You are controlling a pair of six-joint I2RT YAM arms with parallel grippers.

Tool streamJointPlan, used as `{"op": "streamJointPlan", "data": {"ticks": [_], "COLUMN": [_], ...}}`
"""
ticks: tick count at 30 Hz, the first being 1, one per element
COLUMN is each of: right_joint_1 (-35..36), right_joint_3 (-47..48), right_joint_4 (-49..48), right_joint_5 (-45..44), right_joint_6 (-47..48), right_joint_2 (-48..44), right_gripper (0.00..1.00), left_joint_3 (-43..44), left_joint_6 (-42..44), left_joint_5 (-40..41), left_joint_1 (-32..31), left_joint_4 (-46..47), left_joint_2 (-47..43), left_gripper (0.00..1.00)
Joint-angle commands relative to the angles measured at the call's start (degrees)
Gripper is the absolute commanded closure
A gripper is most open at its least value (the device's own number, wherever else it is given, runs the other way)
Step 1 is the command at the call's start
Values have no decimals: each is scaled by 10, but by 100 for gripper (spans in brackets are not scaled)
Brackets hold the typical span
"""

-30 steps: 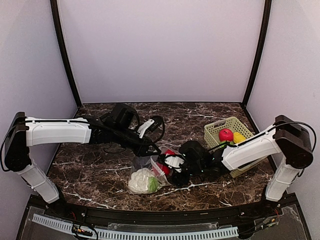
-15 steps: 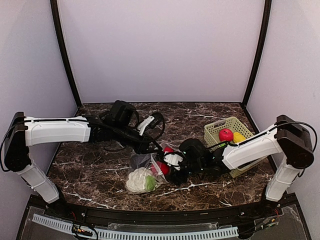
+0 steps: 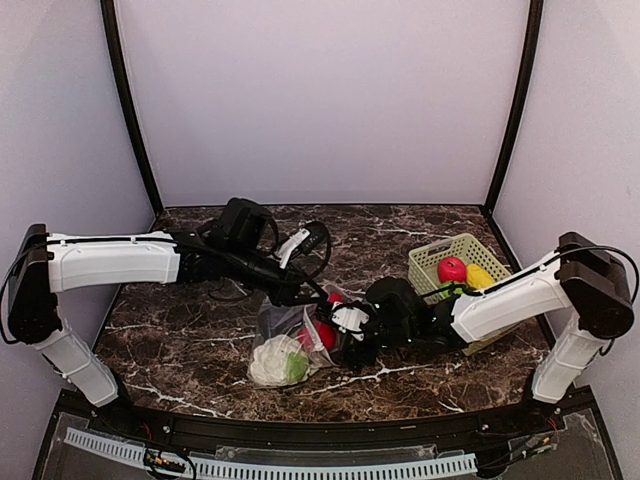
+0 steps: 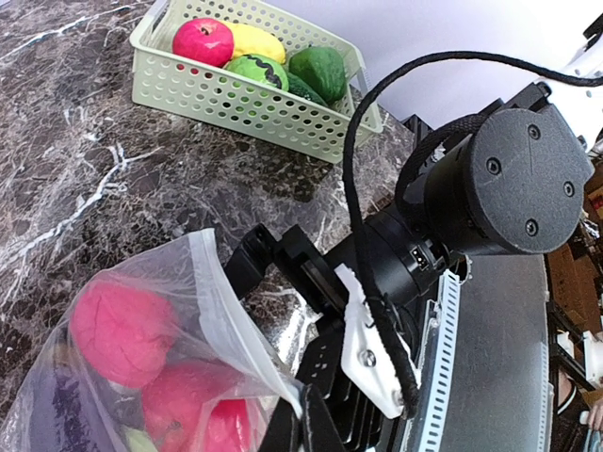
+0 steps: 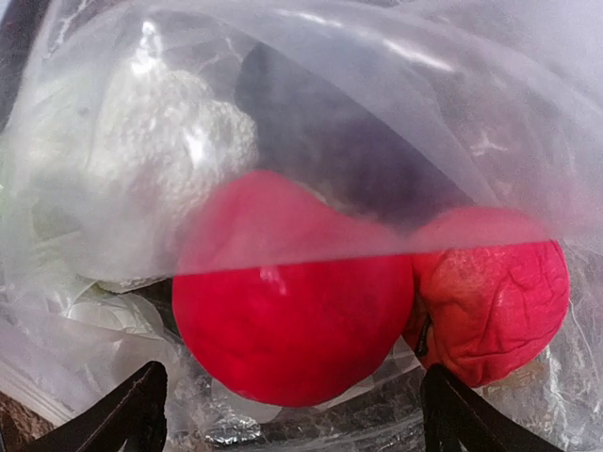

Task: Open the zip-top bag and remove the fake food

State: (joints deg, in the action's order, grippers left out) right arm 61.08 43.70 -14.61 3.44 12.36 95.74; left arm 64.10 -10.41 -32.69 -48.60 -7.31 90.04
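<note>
The zip-top bag (image 3: 285, 335) lies on the table at front centre, its mouth facing right. Inside are the white cauliflower (image 3: 272, 360), two red round fruits (image 5: 292, 320) (image 5: 495, 292) and a dark purplish piece (image 5: 349, 141). My left gripper (image 4: 301, 428) is shut on the bag's upper edge (image 4: 240, 330) and holds it up. My right gripper (image 5: 297, 419) is open at the bag's mouth, one finger on each side of the nearer red fruit, not touching it. The bag's film (image 5: 377, 56) covers the upper parts of the food.
A light-green lattice basket (image 3: 430, 262) stands at the right with a red, a yellow and green toy fruits (image 4: 254, 71). The right arm's black wrist (image 4: 490, 188) sits close beside the left gripper. Walls enclose the table on three sides.
The bag and the cauliflower have shifted slightly left as my left gripper draws the bag's edge. My right gripper has stayed at the bag's mouth.
</note>
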Motion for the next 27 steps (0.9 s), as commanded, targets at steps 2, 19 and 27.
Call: {"op": "streamJointPlan", "data": {"ticks": [2,19,27], "right_joint_1": [2,2,7], "right_joint_3": [-31,-49,-12], "right_joint_4": [-140,-141,-159], "right_joint_5": [3,9,39], "right_joint_6": [-1,-12,5], "right_joint_2": [-68,-54,-37], "right_gripper": [14,25,28], "left_joint_3": [3,-2,-6], "left_joint_6": [8,1,-1], "left_joint_5": [-10,-29,-23], "left_joint_1": [-6,-2,0], "left_joint_4": [-36,-35,-38], "left_joint_2": [-11,-34,-30], "left_gripper": [99,99,99]}}
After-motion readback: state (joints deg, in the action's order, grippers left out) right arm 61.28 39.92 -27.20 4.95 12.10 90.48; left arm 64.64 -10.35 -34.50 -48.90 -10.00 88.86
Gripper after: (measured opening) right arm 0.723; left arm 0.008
